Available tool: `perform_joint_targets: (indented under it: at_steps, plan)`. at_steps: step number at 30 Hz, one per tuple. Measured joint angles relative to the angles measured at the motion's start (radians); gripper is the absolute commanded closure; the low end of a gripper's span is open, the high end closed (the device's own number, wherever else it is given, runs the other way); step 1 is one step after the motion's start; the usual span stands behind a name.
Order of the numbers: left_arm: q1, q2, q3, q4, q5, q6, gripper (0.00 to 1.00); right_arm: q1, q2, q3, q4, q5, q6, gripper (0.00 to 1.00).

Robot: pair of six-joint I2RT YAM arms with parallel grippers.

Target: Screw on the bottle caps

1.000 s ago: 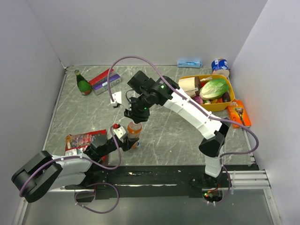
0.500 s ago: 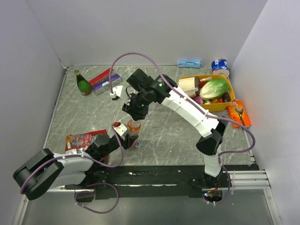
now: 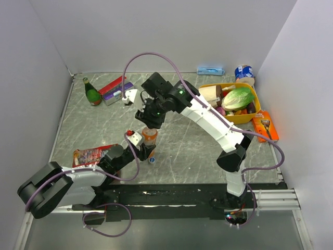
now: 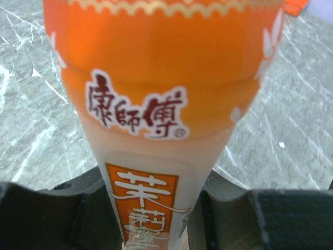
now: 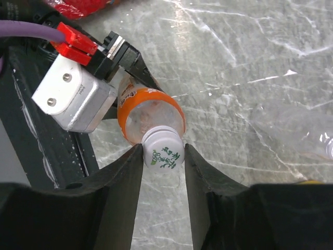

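Soft, even light falls from above on the table (image 3: 197, 151), bright without harsh spots; the arms cast only faint, blurred shadows, and the pale walls (image 3: 156, 36) shade to grey on the left. The overhead view is sharp throughout. In the left wrist view the bottle (image 4: 166, 104) fills the frame, its print slightly soft, and the black fingers (image 4: 52, 213) sink into near-featureless dark. The right wrist view is crisp on the cap (image 5: 163, 153), with a small glare patch on the stone near the top middle.
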Motion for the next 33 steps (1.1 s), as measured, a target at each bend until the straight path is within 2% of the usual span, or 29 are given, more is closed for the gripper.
perform_joint_targets:
  at_steps: [8,12,14,19,24,26,33]
  plan:
    - [0.001,0.011,0.006,0.005,0.001,-0.016,0.99,-0.007,0.0,0.002,-0.023,0.004,0.011,0.32]
    - [0.001,0.011,0.006,0.006,0.005,-0.016,0.99,-0.014,-0.003,0.0,-0.029,-0.003,0.011,0.2]
    - [0.001,0.01,0.006,0.007,0.011,-0.015,0.99,-0.022,-0.016,-0.016,-0.029,-0.009,0.006,0.17]
    - [0.001,-0.008,0.006,0.001,0.059,0.005,0.99,-0.112,-0.139,-0.186,-0.03,-0.057,-0.08,0.27]
    - [0.001,-0.053,0.005,-0.008,0.165,0.062,0.99,-0.246,-0.291,-0.309,-0.037,-0.116,-0.307,0.3]
    - [0.001,-0.06,0.005,-0.023,0.212,0.097,0.99,-0.24,-0.354,-0.341,-0.036,-0.146,-0.406,0.31]
    - [0.001,-0.065,0.023,-0.166,0.361,0.239,0.99,-0.058,-0.536,-0.448,-0.035,-0.255,-0.748,0.34]
